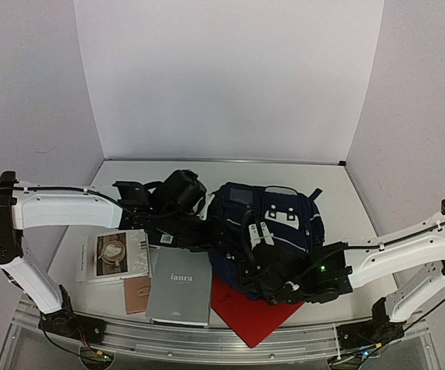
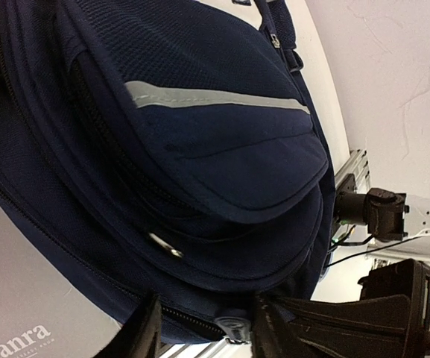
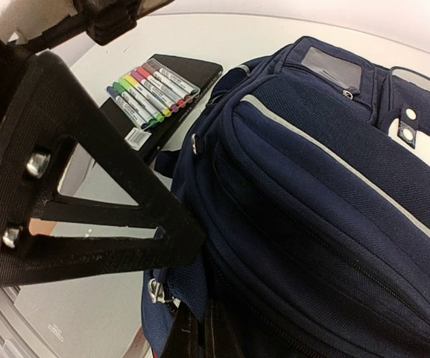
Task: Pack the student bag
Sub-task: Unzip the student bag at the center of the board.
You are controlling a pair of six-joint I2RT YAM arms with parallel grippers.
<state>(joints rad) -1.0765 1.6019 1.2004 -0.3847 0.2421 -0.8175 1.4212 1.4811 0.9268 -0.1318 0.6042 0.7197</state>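
The student bag (image 1: 272, 227), navy with grey stripes and white patches, lies mid-table. My left gripper (image 1: 214, 239) is at its left side. In the left wrist view its jaws (image 2: 209, 332) stand apart on either side of a dark zipper pull (image 2: 235, 327) on the bag (image 2: 200, 149). My right gripper (image 1: 278, 291) is at the bag's near edge. Seen from the right wrist, its fingers (image 3: 194, 337) are shut on a fold of the bag's fabric (image 3: 200, 287). The left gripper's black triangular finger (image 3: 88, 216) touches the bag (image 3: 326, 194) just above.
A grey "ianra" book (image 1: 180, 297), a white book (image 1: 114, 256), a small brown item (image 1: 136, 294) and a red folder (image 1: 247, 314) lie near the front edge. A set of coloured markers (image 3: 153, 91) on a black case lies left of the bag.
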